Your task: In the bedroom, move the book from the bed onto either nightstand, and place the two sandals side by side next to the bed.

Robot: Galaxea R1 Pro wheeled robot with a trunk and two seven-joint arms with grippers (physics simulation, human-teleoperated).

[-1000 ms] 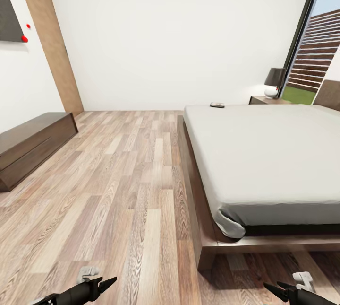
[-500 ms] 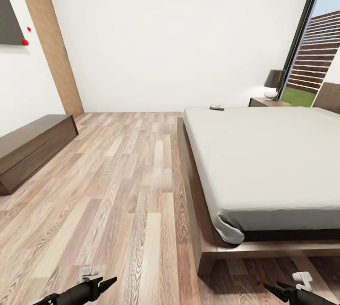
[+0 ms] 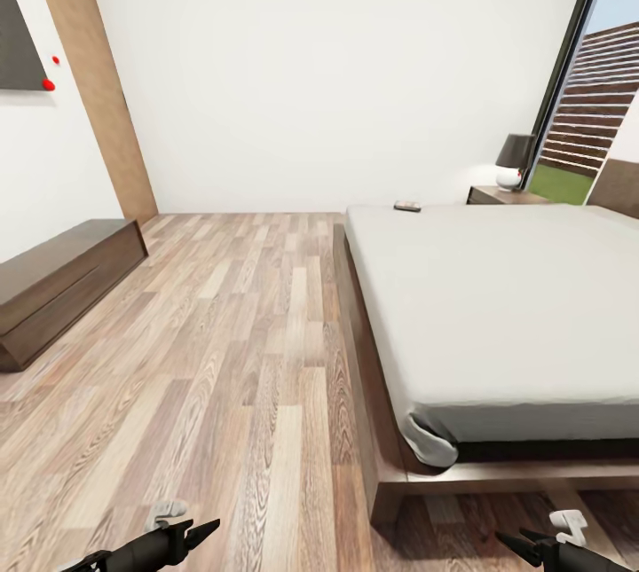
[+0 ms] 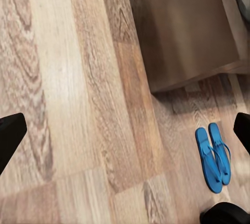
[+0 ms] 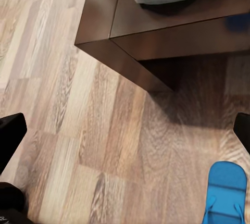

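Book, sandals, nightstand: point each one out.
book (image 3: 407, 206): head view, middle of its cover, at the bed's far corner.
sandals (image 4: 213, 157): left wrist view, where the two blue soles meet, on the floor.
nightstand (image 3: 499, 196): head view, its dark top, beside the lamp.

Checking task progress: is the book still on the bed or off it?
On it: the book lies flat at the mattress's far corner of the bed.

We see the book (image 3: 407, 206) lying on the bed (image 3: 497, 306) near its far corner; the sandals (image 4: 214, 156) lie side by side on the floor (image 3: 222, 350).
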